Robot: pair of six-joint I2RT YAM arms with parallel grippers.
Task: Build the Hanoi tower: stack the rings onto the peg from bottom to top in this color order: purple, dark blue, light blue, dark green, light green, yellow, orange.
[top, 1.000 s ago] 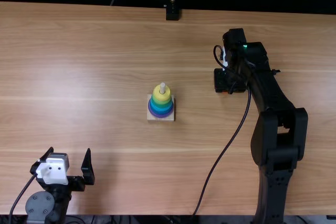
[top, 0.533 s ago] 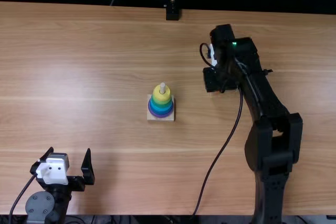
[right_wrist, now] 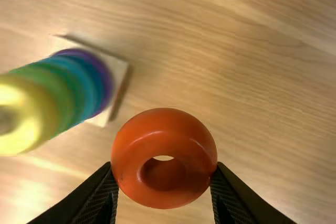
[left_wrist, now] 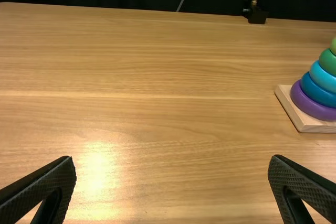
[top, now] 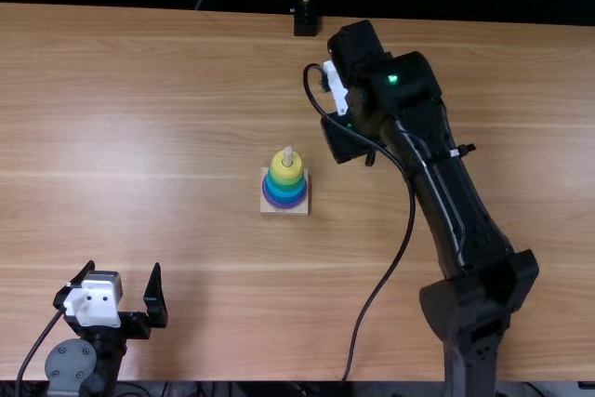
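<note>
Evidently, the left gripper [top: 124, 267] stands well clear, fingers spread. The peg [top: 288, 153], mid-table, holds 6 rings [top: 284, 189], yellow topmost. Right of it, the right gripper [right_wrist: 164, 167] pinches the orange ring [right_wrist: 163, 139] by its outer sides. Advisable: bring the ring level, centre its hole over the peg, lower straight, and let go only once seated; an off-centre descent may snag the tip.

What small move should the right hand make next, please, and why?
Probably move the orange ring sideways until its hole is above the peg, before lowering. The right hand grips this ring beside the stack, not over it. The yellow ring is already on top, and orange comes last in the order.
</note>
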